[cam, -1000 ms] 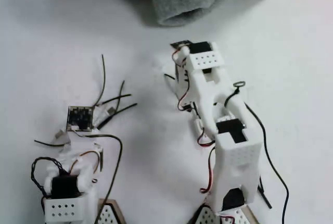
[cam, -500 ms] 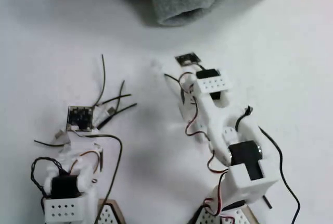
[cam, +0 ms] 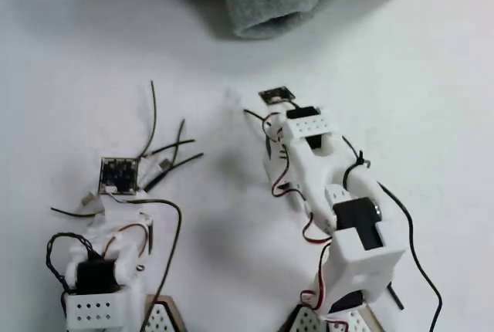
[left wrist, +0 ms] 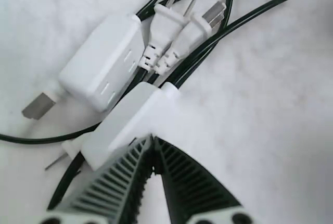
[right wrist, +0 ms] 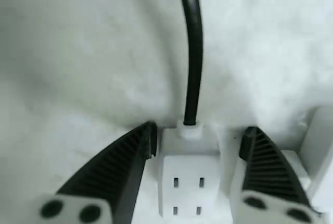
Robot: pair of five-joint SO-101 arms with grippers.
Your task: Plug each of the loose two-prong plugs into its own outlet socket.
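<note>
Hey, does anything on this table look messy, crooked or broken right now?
Nothing looks broken or spilled. The untidy spot is in front of the left gripper: two loose plugs lie side by side, prongs bare, among crossed black cords beside a white outlet block. The right gripper straddles a second outlet block.

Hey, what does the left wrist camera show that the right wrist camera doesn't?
Left wrist view: two loose white two-prong plugs lying side by side next to a slotted outlet block, and the left gripper shut, its tips at a second white block.
Right wrist view: the right gripper open, fingers on either side of a single outlet block with one black cord leaving it.
Shared: the white table, black cords and white blocks.
</note>
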